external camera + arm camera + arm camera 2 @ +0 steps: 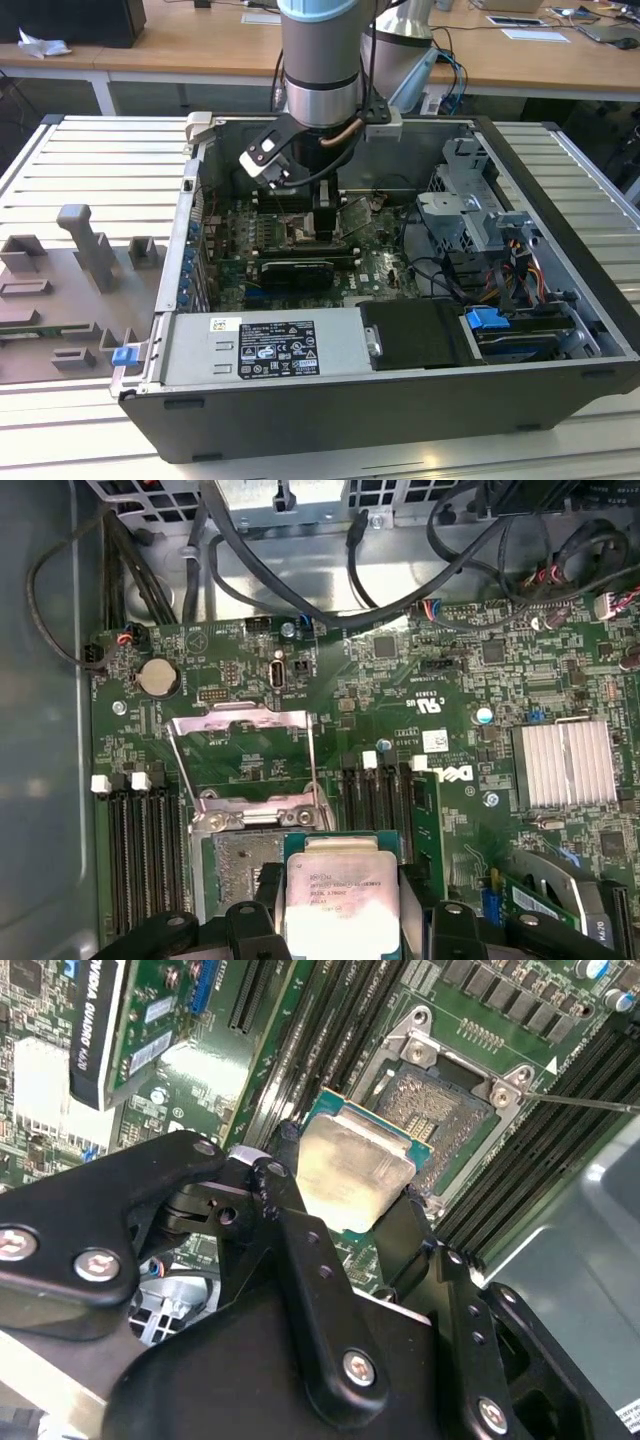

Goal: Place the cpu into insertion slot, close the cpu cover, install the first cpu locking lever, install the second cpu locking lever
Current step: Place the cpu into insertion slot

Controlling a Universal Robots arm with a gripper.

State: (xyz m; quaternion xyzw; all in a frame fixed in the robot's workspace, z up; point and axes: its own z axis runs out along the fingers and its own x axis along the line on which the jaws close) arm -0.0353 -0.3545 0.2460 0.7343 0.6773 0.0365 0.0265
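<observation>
We are seeing the tool (352, 1182) gripping the cpu (350, 1160), with its two black fingers (300, 1230) pressing on opposite edges of the chip. In both wrist views the cpu is hanging just beside the insertion slot (448, 1110). It is overlapping one edge of the slot and is not sitting in it. We cannot tell how high above the slot it is hanging.

The slot's grey contact field is lying bare inside its metal rim. The cpu cover (240, 723) is standing swung open at one edge of the slot, and the green motherboard (400, 680) is showing through its open middle. A thin wire lever (585, 1102) is jutting away from one corner of the slot. Long black memory slots (150, 840) are running alongside the slot.

In the exterior view the arm (320, 70) is reaching down into the open computer case (560, 200), right over the slot. The power supply box (270, 345) is lying well apart from the slot. The case is resting on the slatted surface (90, 170).
</observation>
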